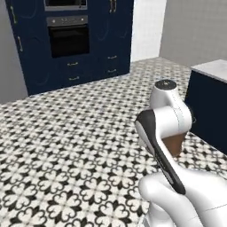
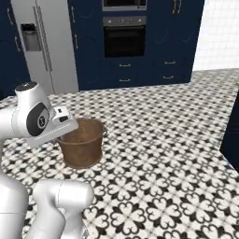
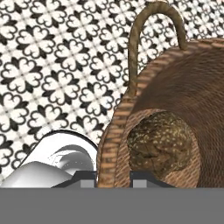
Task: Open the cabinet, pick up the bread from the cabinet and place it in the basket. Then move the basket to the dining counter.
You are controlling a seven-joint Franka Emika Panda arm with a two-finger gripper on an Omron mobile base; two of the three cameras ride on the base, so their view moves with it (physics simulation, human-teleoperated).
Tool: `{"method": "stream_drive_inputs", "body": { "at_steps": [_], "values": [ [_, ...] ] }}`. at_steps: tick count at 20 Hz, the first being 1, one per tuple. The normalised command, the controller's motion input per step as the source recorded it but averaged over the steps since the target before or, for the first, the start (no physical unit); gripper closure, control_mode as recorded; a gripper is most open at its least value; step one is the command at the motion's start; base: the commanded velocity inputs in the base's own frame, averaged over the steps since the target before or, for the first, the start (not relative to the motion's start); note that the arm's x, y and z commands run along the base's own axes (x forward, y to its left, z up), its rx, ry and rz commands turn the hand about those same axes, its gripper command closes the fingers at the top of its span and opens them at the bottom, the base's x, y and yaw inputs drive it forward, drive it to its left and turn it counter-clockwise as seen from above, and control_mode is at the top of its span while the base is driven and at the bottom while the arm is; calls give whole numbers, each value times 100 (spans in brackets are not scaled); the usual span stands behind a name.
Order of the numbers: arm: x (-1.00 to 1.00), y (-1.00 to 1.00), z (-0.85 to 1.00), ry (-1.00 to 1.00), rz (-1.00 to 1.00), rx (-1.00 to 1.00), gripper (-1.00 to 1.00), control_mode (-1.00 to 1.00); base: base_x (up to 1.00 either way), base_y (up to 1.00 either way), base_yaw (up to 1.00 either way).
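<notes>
One bread roll (image 3: 159, 142) lay at the bottom of the brown basket (image 2: 83, 144), which hung clear above the black-and-white patterned floor (image 2: 158, 154). Seen from the hand camera, the gripper (image 3: 113, 177) was closed on the basket's rolled rim, one fingertip outside the wall and one inside. Beyond stood the navy oven wall (image 2: 135, 42) and a steel fridge (image 2: 44, 42); the dining counter (image 1: 212, 99) stood to the arm's right.

A home kitchen is shown: a built-in oven (image 2: 124, 40) is set into tall dark navy cabinets (image 2: 184, 32), a steel fridge (image 2: 44, 44) is placed beside them, and the floor (image 2: 158, 154) is laid with black-and-white patterned tiles. A marble-topped island (image 1: 212, 104) is seen nearby.
</notes>
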Motion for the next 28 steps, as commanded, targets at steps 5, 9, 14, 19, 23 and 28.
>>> {"method": "stream_drive_inputs", "body": {
  "at_steps": [5, 9, 14, 19, 23, 28],
  "values": [
    [0, 0, 0, 0, 0, 0, 100, 100, 39, -40, -77],
    [0, 0, 0, 0, 0, 0, 100, 100, 92, 13, -62],
    [0, 0, 0, 0, 0, 0, 100, 100, 100, 68, -60],
    [0, 0, 0, 0, 0, 0, 100, 100, 100, 78, -61],
    [0, 0, 0, 0, 0, 0, 100, 100, 100, 68, -65],
    [0, 0, 0, 0, 0, 0, 100, 100, 100, 72, -58]
  ]
}}
